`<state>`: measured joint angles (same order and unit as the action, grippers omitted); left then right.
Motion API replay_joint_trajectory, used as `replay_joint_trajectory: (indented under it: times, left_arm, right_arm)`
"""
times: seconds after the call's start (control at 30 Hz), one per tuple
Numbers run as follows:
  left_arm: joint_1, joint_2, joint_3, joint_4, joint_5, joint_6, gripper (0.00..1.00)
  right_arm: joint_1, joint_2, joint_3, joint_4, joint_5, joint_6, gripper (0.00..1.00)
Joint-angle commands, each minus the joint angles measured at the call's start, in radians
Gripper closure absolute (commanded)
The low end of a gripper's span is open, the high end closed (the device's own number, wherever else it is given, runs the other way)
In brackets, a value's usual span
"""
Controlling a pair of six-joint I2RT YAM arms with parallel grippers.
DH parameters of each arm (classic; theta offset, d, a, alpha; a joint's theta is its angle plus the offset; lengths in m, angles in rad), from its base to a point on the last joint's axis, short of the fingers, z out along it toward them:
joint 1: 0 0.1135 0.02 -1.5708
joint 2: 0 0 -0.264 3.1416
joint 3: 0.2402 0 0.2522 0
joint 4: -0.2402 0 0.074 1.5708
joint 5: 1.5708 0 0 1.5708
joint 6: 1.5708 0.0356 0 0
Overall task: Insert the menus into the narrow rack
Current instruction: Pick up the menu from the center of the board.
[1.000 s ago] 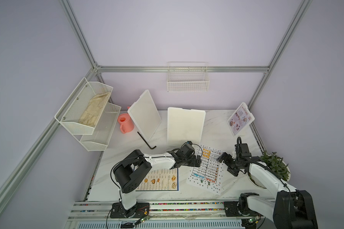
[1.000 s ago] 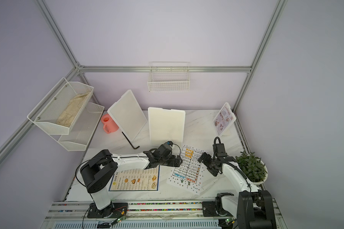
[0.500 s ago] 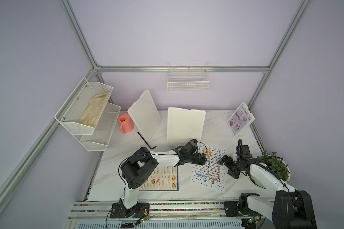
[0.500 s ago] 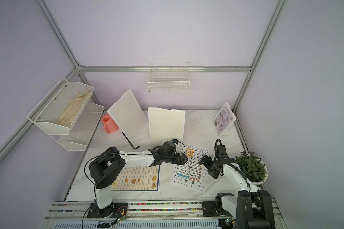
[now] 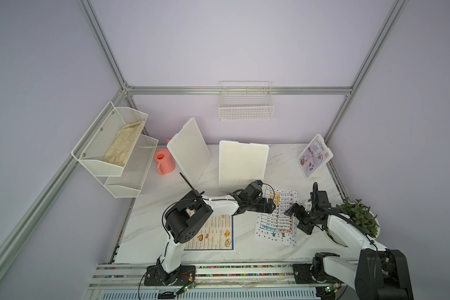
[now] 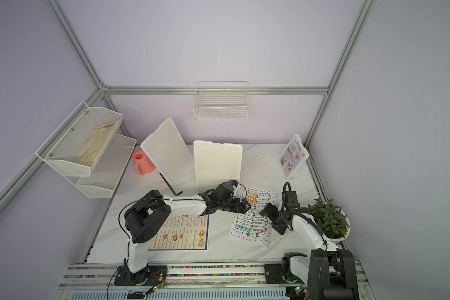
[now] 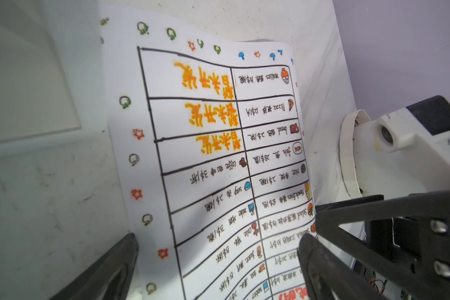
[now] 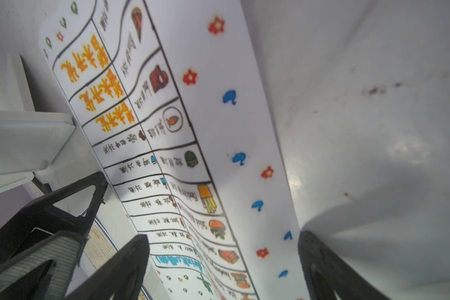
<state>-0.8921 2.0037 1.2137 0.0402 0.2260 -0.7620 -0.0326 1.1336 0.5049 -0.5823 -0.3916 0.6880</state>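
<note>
The dark-bordered menu is lying flat near the front of the surface; behind it, high on the back wall, the wire rack is hanging with no menu showing in it; next along, the left end effector is reaching in low with its jaws spread wide and gripping nothing, its fingertips hanging over the left long edge of the white table sheet; that sheet is lying on the surface between the two arms, rippling rather than sitting dead flat, its long axis running from the front edge toward the back wall; at its right long edge the right end effector is waiting, also gaping and holding nothing; so the sheet is lying to the right of one and to the left of the other, and neither is plainly the nearer, I would say; furthest right, the small food-photo card is standing propped in the back corner, well apart from both.
</note>
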Motion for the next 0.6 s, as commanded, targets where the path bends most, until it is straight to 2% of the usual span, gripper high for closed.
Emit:
replay_joint_trajectory:
  times: [0.0, 0.23, 0.43, 0.57]
  left_arm:
    - [0.0, 0.057, 0.031, -0.068, 0.018, 0.023, 0.02]
    - [0.002, 0.069, 0.055, -0.084, 0.014, 0.032, 0.04]
    - [0.004, 0.076, 0.053, -0.082, 0.016, 0.03, 0.07]
    - [0.004, 0.076, 0.052, -0.073, 0.021, 0.027, 0.09]
  right_arm:
    - [-0.003, -0.02, -0.037, -0.009, -0.014, 0.002, 0.06]
    - [-0.003, -0.02, -0.054, 0.015, -0.032, -0.003, 0.07]
    - [-0.003, -0.065, -0.085, 0.112, -0.165, -0.011, 0.1]
    - [-0.003, -0.059, -0.109, 0.178, -0.191, 0.005, 0.11]
